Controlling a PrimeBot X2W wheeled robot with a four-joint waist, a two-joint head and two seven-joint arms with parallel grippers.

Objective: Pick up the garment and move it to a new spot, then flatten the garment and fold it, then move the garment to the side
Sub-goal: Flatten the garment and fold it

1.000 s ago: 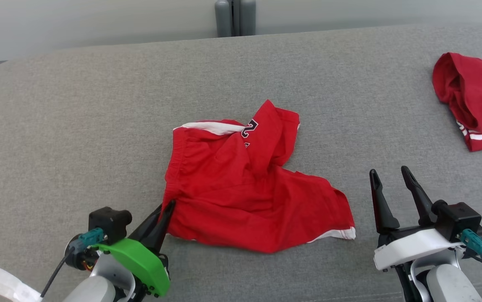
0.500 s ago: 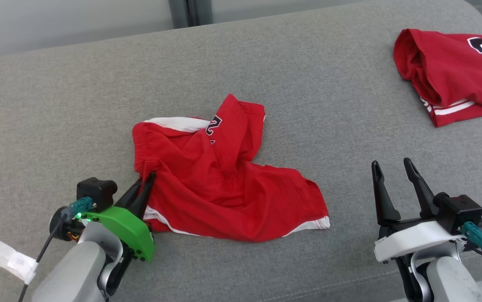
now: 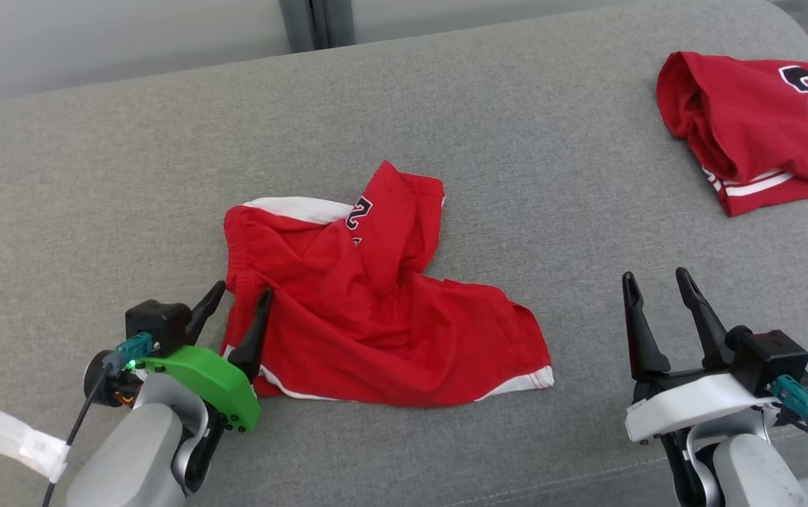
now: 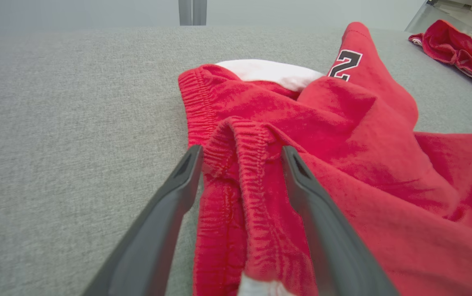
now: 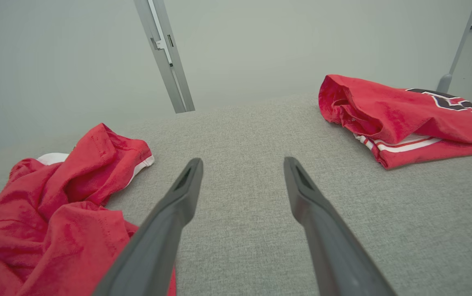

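You have the red shorts [image 3: 376,317] lying crumpled about the middle of the grey fabric-covered desk [image 3: 94,176], a little nearer its near edge than its far one. The elastic waistband faces the left edge, and one leg with a white hem trails toward the near right. A white panel and a black-and-white "2" show on the rumpled part turned toward the far edge. Your left end effector [image 3: 241,296] sits at the waistband end of the shorts with its two dark fingers spread apart and nothing clamped between them. In the left wrist view one finger lies over the bare desk just beside the cloth and the other lies over the red fabric. A raised ruck of the gathered waistband stands between them. You cannot tell from the views whether either finger actually presses on the cloth. Your right end effector [image 3: 655,278] is over the bare desk toward the near right, well apart from the shorts, with its fingers wide apart and empty. A second red garment [image 3: 749,120], with white stripes and dark numerals, lies bunched near the far right corner of the desk, well clear of both end effectors. A grey upright post [image 3: 316,24] stands beyond the far edge.
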